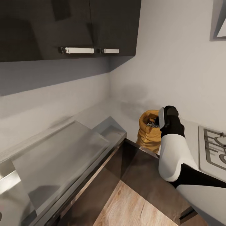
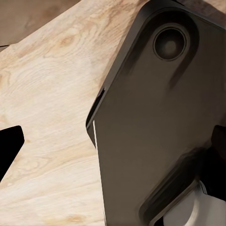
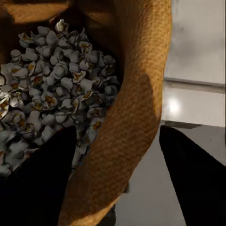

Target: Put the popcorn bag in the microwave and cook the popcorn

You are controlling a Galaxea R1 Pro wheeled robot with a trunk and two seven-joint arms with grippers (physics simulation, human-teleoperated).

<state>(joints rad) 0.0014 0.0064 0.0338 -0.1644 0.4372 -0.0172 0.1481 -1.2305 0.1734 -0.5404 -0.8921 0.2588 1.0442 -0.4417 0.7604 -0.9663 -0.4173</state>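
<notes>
Popcorn bag (image 1: pixel 149 133) stands upright on the worktop (image 1: pixel 125 110), in the corner beside the stove (image 1: pixel 213 147). I have my right tool (image 3: pixel 117 165) straddling its rolled rim, one finger inside over the popcorn (image 3: pixel 52 89), one outside, jaws parted and not yet pinching. I would close squarely on the rim wall, then lift straight up so nothing spills. My left tool: I cannot tell its state.

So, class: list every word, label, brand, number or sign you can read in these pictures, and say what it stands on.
None: no readable text anywhere.
The popcorn bag is plain burlap, without print.
The cabinet fronts and the hob carry no marks that can be made out.
</notes>
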